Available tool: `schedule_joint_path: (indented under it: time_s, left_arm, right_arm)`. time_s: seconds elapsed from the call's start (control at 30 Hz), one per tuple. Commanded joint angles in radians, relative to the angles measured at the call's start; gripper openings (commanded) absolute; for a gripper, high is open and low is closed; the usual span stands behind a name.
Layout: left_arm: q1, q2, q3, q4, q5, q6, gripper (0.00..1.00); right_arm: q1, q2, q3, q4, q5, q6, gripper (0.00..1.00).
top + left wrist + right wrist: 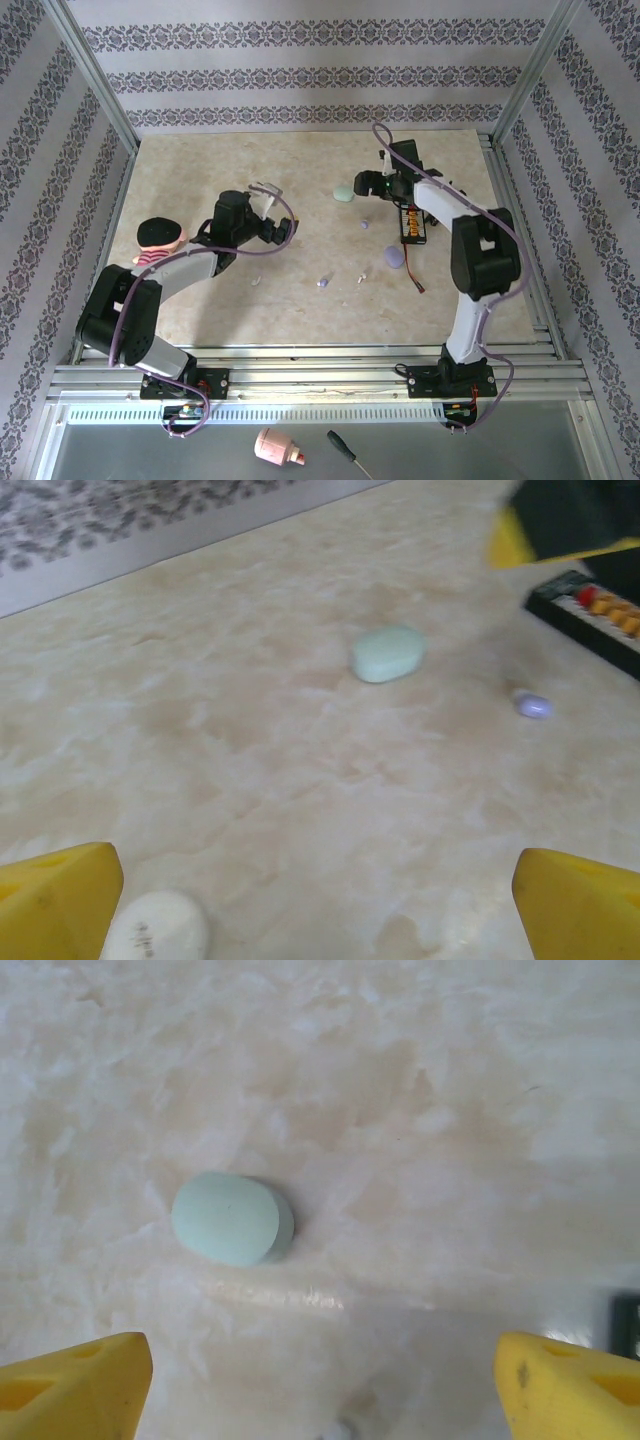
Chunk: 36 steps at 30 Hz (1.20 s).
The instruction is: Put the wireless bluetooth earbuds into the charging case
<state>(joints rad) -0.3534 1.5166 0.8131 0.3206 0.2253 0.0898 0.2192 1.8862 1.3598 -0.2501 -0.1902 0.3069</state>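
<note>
Lilac earbud (533, 705): loose on table (220, 160) | pale green case (232, 1218): closed

No words or numbers can be read anywhere. The white case (155, 927), seen low in the left wrist view, has a few small dark marks on its top. They are too blurry to tell if they are letters or what they say.
</note>
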Motion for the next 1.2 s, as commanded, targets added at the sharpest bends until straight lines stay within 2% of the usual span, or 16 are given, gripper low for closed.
schedule_joint_path:
  time_s: [0.0, 0.17, 0.5, 0.6, 0.77, 1.0, 1.17]
  left_arm:
    - [0.001, 0.055, 0.117, -0.293, -0.184, -0.079, 0.99]
    - [0.002, 0.194, 0.359, -0.611, -0.323, -0.236, 1.0]
    - [0.008, 0.535, 0.836, -1.119, -0.378, -0.473, 0.99]
    - [0.027, 0.652, 0.989, -1.268, -0.331, -0.514, 0.99]
    - [0.047, 0.681, 0.969, -1.215, -0.288, -0.575, 0.99]
    - [0.062, 0.681, 0.931, -1.158, -0.292, -0.628, 0.77]
    - [0.063, 0.706, 0.94, -1.155, -0.293, -0.639, 0.68]
  right_arm:
    - [0.029, -0.1, -0.115, 0.072, 0.054, -0.078, 0.89]
    - [0.09, -0.206, -0.226, 0.096, 0.043, -0.093, 0.89]
    - [0.151, -0.273, -0.297, 0.083, 0.03, -0.103, 0.9]
    - [0.151, -0.272, -0.304, 0.084, 0.032, -0.103, 0.9]
    - [0.151, -0.262, -0.307, 0.081, 0.025, -0.096, 0.9]
    - [0.151, -0.253, -0.313, 0.082, 0.026, -0.091, 0.9]
    - [0.151, -0.255, -0.313, 0.081, 0.016, -0.087, 0.9]
